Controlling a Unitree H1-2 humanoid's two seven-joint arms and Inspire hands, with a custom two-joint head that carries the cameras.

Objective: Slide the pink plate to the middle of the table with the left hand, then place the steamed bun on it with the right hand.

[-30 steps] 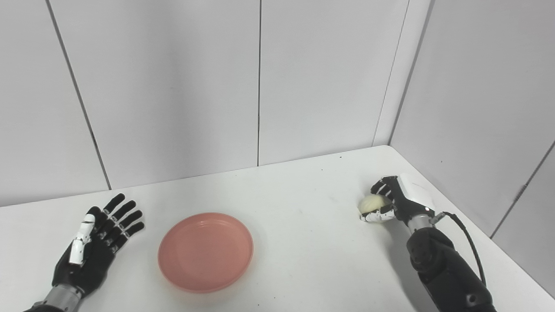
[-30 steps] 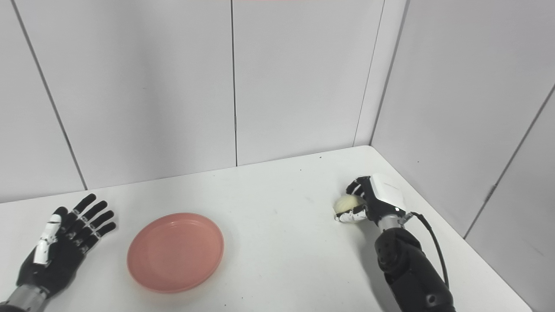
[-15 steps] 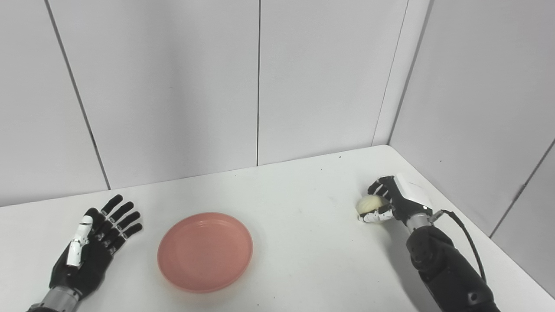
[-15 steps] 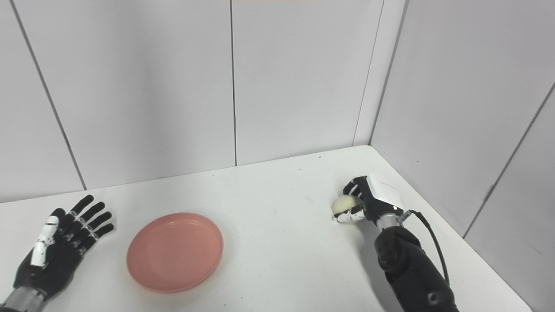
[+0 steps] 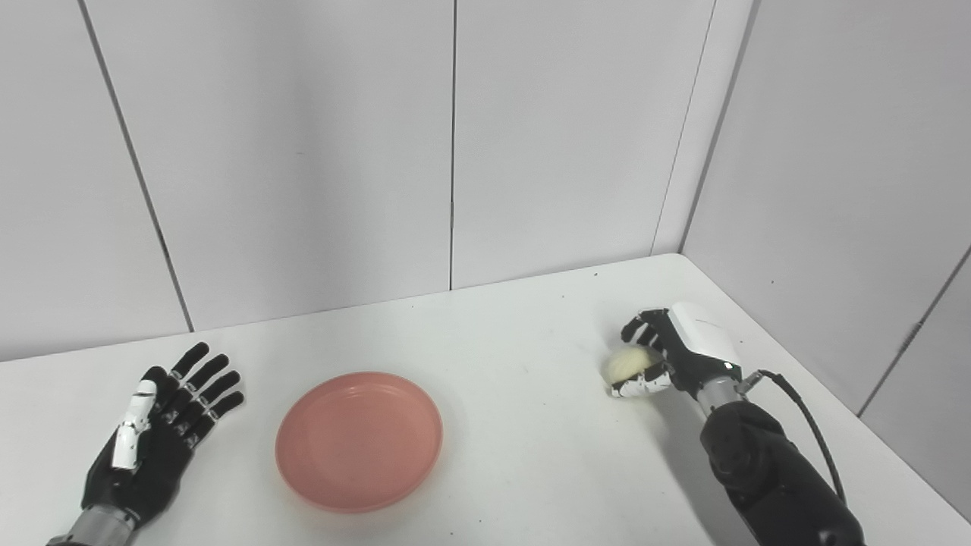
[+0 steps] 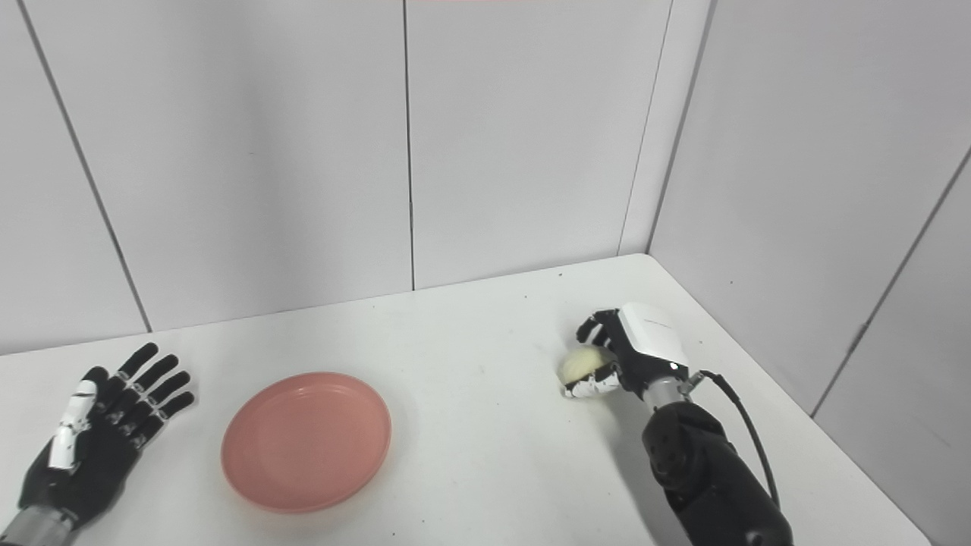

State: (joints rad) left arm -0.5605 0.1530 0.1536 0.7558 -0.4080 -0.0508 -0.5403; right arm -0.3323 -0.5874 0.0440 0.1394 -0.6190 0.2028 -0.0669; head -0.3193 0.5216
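Note:
The pink plate (image 5: 359,440) lies empty on the white table, left of centre. My left hand (image 5: 155,440) rests flat to the left of it, fingers spread and apart from the plate's rim, holding nothing. At the right side my right hand (image 5: 671,360) is shut on the pale steamed bun (image 5: 628,363), which shows between thumb and fingers, lifted slightly off the table. In the right eye view the same bun (image 6: 580,363) sits well to the right of the plate (image 6: 306,440).
The white table (image 5: 516,425) runs into a corner of grey wall panels (image 5: 455,144) at the back and right. A black cable (image 5: 804,409) loops off my right forearm. The table's right edge lies close behind the right hand.
My right hand has carried the bun a little to the left, toward the plate. The left hand has drawn back slightly down and left. The plate has stayed put.

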